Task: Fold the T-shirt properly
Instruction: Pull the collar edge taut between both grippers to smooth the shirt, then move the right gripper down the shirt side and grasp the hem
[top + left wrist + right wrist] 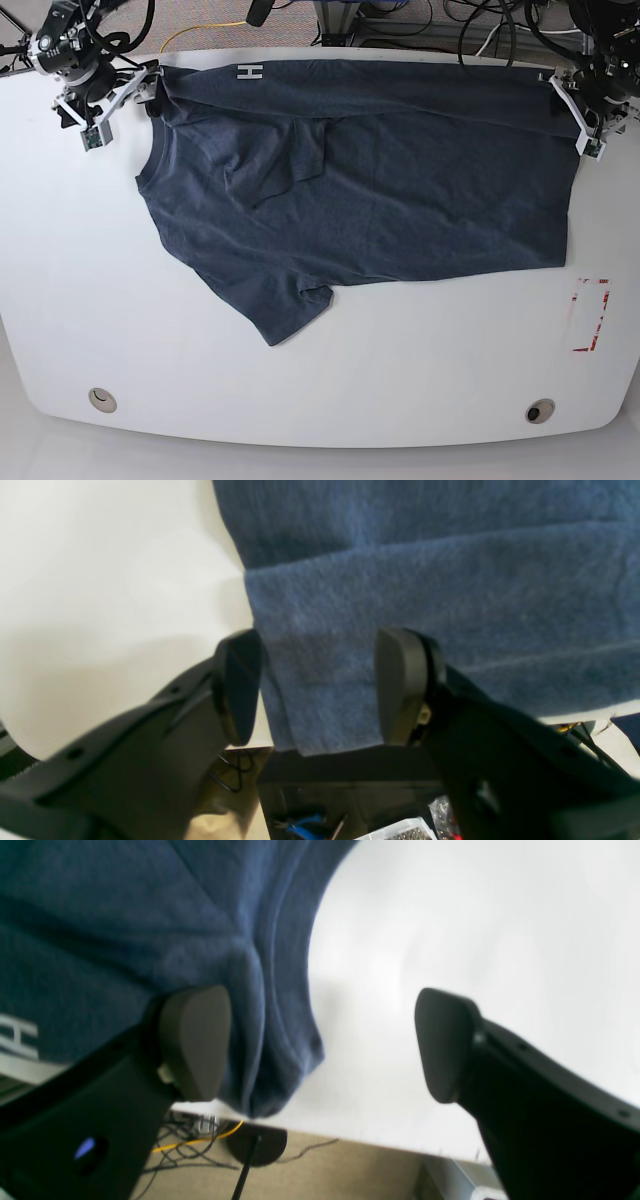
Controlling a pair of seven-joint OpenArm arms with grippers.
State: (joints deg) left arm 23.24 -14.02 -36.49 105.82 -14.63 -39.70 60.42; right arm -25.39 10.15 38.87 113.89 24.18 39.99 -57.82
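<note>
Now: shirt spread across the table, both grippers released at its far corners

Broadly, the white table (320, 380) fills the base view, its rounded front edge carrying two small round holes (100, 399) near the left and right front corners. A red outlined mark (590, 315) sits on the table near the right edge.

The T-shirt (400, 190) lies across the far half of the table, dark blue, folded over along its far edge so that a white letter H (249, 72) shows at the top left. Loose creases gather toward the left of its middle, and one sleeve (290, 310) juts out toward the front of the table. The right side of the cloth ends in a fairly straight edge.

The right gripper (120, 100) is at the far left corner of the shirt in the base view. Its wrist camera shows the jaws standing wide apart: one finger (195, 1040) rests over the blue cloth, the other over bare table, with nothing grasped between them.

The left gripper (580, 110) is at the far right corner. Its wrist camera shows the jaws parted, with a folded edge of cloth lying between the fingers (240, 685) but not pinched.

Below the table edge, cables (200, 1140) lie on the floor.
</note>
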